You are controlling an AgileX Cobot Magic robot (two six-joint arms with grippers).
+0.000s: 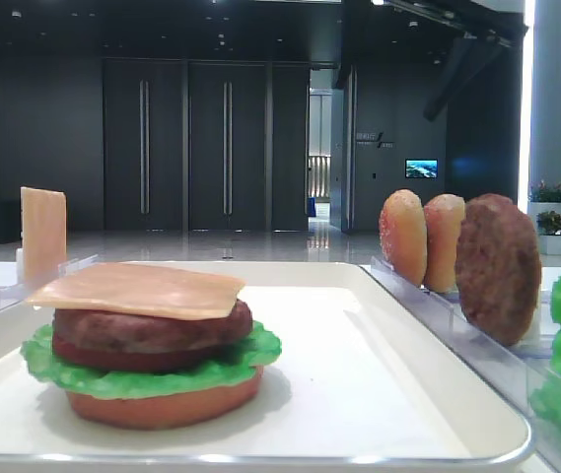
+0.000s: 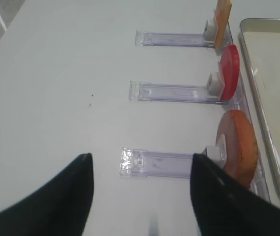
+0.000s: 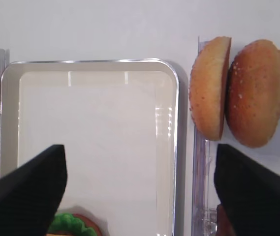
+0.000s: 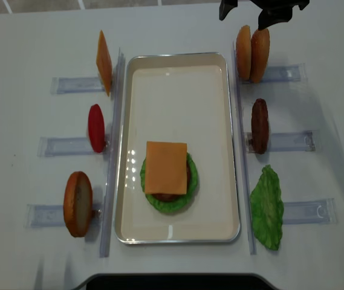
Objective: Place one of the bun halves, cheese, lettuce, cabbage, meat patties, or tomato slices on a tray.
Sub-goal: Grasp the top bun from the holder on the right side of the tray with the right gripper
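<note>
Two domed bun halves (image 4: pixel 251 53) (image 3: pixel 255 93) stand on edge side by side in the clear rack at the far right of the white tray (image 4: pixel 214 78). My right gripper (image 4: pixel 253 12) (image 3: pixel 140 147) hovers open just behind them, straddling the tray's rim, with nothing between its fingers. On the tray sits a stack: cheese (image 4: pixel 166 167) (image 1: pixel 142 289) on a meat patty (image 1: pixel 152 330), a dark red slice, lettuce (image 1: pixel 152 370) and a bottom bun. My left gripper (image 2: pixel 140 160) is open over the bare table left of the racks, holding nothing.
Left racks hold a cheese slice (image 4: pixel 104 62), a tomato slice (image 4: pixel 97 128) and an orange-brown bun (image 4: pixel 78 203). Right racks hold a meat patty (image 4: pixel 259 125) and a lettuce leaf (image 4: pixel 267 208). The clear racks (image 2: pixel 171 93) line both long sides of the tray.
</note>
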